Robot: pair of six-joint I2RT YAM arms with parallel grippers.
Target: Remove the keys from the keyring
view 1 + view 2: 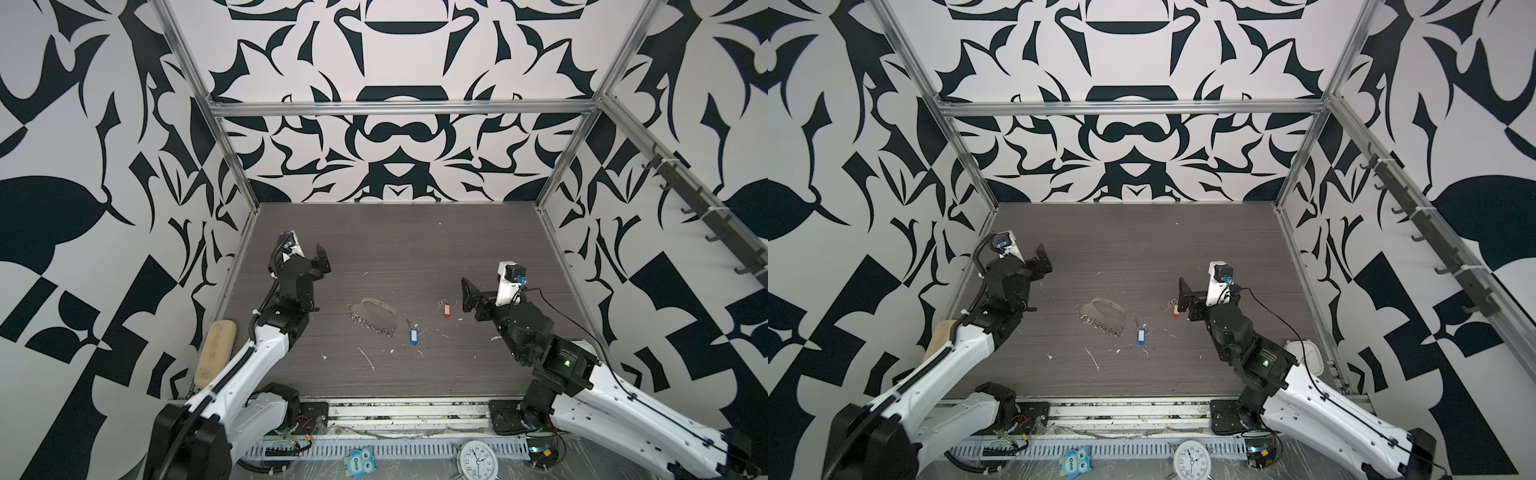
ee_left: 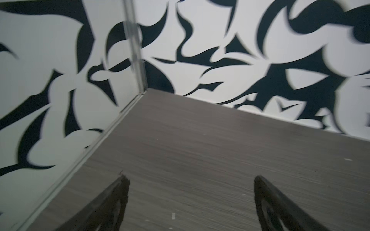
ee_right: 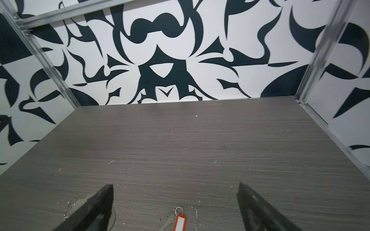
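Both keys look free of the keyring [image 1: 376,316], so the step is judged to be backing off and finishing.

- **Blue key tag** [image 1: 413,336]: flat on the table [image 1: 395,249], near the end of the keyring's row of rings, seemingly not touching it.
- **Red key tag** [image 3: 180,222]: lies further right, well apart from the keyring.
- **Doing it well:** lift the right gripper [image 3: 176,185] straight up before swinging away, so no finger drags the red key tag. Also confirm the blue key tag's ring isn't hooked on the row.
- **Right arm:** folded, wrist aimed at the back wall. Jaws spread wide and holding nothing, with the red key tag on the table below them.
- **Left arm:** elbow bent, left gripper [image 2: 190,179] raised over the table's left side and pointing at the back-left corner. Jaws wide apart and empty, well apart from everything.
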